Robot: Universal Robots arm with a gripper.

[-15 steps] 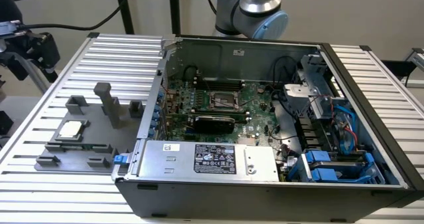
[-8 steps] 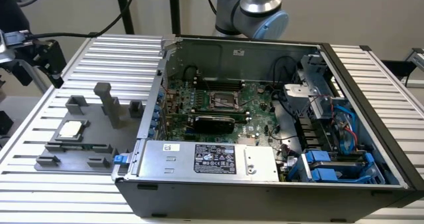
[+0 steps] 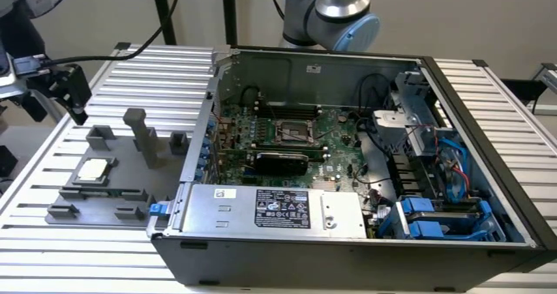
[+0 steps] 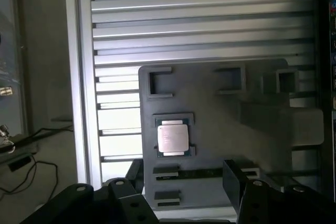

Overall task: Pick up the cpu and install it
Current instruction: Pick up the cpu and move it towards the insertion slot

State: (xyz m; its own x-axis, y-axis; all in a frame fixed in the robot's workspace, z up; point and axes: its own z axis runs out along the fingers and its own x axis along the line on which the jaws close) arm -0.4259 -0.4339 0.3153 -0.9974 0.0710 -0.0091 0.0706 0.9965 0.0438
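Wrist view: gripper (image 4: 184,176) spread wide and holding nothing, its two dark fingers apart above the grey tray (image 4: 262,145). The cpu (image 4: 172,138) lies flat in its raised nest on that tray, silver plate up, untouched.

Exterior view: gripper (image 3: 70,97) hangs clear above the tray (image 3: 130,199), with the cpu (image 3: 92,170) at roughly 6 o'clock from it. The socket (image 3: 291,132) sits inside the open computer case (image 3: 348,255), about 3 o'clock from the cpu and well apart.

Risks, my reading: the nest walls hug the chip, so an off-centre descent could land a finger on a wall or tip the chip. The upright block (image 3: 139,137) near the nest could snag the arm. A skewed grasp would mean a skewed seating in the socket.
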